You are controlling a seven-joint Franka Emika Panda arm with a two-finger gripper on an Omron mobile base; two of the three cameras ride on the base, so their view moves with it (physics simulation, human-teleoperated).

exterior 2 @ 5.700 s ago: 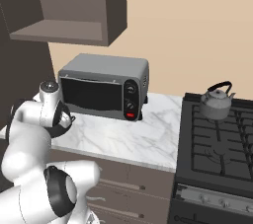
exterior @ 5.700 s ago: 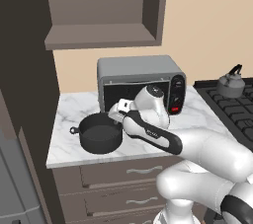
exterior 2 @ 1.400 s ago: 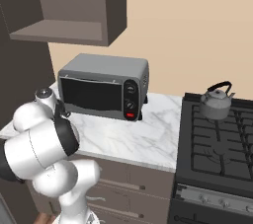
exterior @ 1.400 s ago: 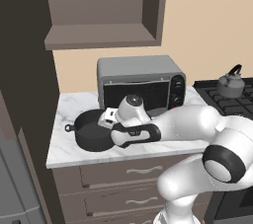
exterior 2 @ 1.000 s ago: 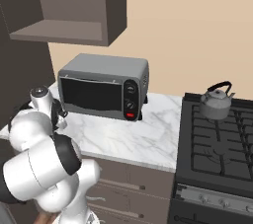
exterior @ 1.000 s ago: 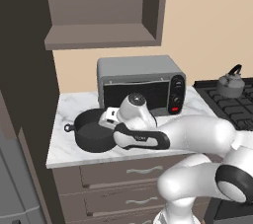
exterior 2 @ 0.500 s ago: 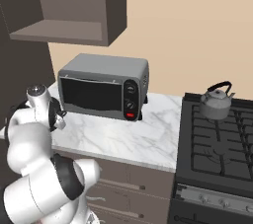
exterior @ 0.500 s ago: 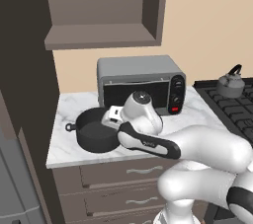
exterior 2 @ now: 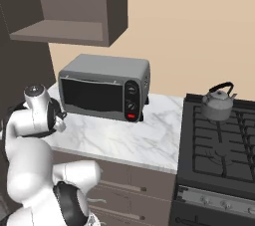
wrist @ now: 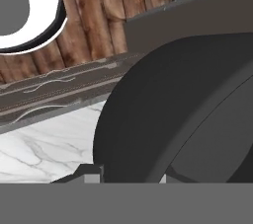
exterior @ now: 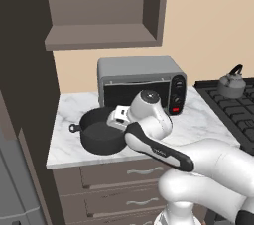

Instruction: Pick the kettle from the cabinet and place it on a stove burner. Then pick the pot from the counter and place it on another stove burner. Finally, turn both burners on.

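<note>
Grey kettle point(exterior 2: 217, 103): already sat on a rear stove burner point(exterior 2: 219, 120), so that leg of the task looked done.
Pot point(exterior: 101, 131): dark, lidless, held slightly above the marble worktop point(exterior: 198, 120), just in front of the toaster oven point(exterior: 141, 85); it was the next item to carry.
Gripper point(exterior: 117, 118): sat at the pot's near rim, jaws narrowed; hand view put the pot wall right up against the fingers. Looked like a rim pinch.
Arm: forearm swept low across the worktop edge, wrist turned toward the pot.
Pose reason: probably a rim grasp, since the loop handles were small.
</note>
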